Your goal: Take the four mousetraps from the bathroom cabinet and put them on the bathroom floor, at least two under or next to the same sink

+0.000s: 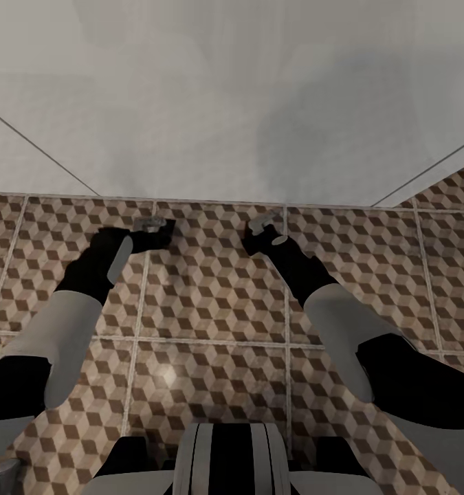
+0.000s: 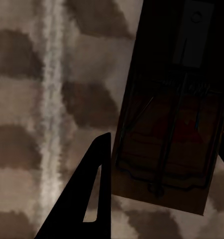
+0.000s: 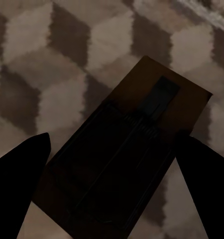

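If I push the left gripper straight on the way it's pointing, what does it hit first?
Most likely the mousetrap lying between the left gripper fingers, with the cube-patterned bathroom floor right behind it. Whether the trap is held or already on the tiles is unclear.

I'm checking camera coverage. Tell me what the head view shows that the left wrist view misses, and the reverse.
The head view gives both arms, the left claw, the right claw and the pale wall ahead. The left wrist view gives a mousetrap close up, with its wire parts, between that claw's dark fingers. Both share the cube-patterned bathroom floor and its pale grout lines.
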Motion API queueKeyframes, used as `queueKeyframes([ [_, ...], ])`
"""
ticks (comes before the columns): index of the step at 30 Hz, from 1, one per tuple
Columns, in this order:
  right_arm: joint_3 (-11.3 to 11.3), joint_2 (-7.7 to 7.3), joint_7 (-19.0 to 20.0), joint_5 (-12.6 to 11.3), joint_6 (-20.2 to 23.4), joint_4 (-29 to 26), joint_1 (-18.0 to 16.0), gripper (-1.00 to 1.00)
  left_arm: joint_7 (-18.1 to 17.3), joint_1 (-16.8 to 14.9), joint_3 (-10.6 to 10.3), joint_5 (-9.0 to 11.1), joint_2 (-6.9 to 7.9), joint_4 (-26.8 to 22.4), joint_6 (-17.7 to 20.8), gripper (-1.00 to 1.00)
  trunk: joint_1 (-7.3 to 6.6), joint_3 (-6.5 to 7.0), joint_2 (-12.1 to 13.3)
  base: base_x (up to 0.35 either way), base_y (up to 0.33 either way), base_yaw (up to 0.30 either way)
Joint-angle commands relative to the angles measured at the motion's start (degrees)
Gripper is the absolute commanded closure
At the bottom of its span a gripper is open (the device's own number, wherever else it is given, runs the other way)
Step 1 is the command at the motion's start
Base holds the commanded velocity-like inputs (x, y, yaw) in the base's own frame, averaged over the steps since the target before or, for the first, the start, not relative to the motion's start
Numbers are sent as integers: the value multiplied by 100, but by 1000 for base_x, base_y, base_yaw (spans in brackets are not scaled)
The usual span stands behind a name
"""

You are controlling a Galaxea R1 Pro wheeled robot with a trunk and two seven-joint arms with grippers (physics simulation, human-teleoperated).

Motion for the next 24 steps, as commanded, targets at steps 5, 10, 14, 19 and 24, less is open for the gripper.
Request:
queueKeyframes([
  [5,2,0,245,61,26,-72,-1,100,283,-69,-19,26,7,-57,261,100,-1,-3,-1,0,0,0],
  [10,2,0,398,61,13,-106,-1,100,570,-145,-19,23,2,115,335,100,-1,-3,-1,0,0,0],
  [14,8,0,419,61,-169,-113,-1,100,639,-240,-22,7,7,393,323,100,-1,-3,-1,0,0,0],
  [19,10,0,445,61,-289,-114,-1,100,656,-275,-25,-1,25,502,307,100,-1,-3,-1,0,0,0],
  [24,10,0,525,61,-311,-114,-1,100,657,-284,-27,-2,111,509,296,100,-1,-3,-1,0,0,0],
])
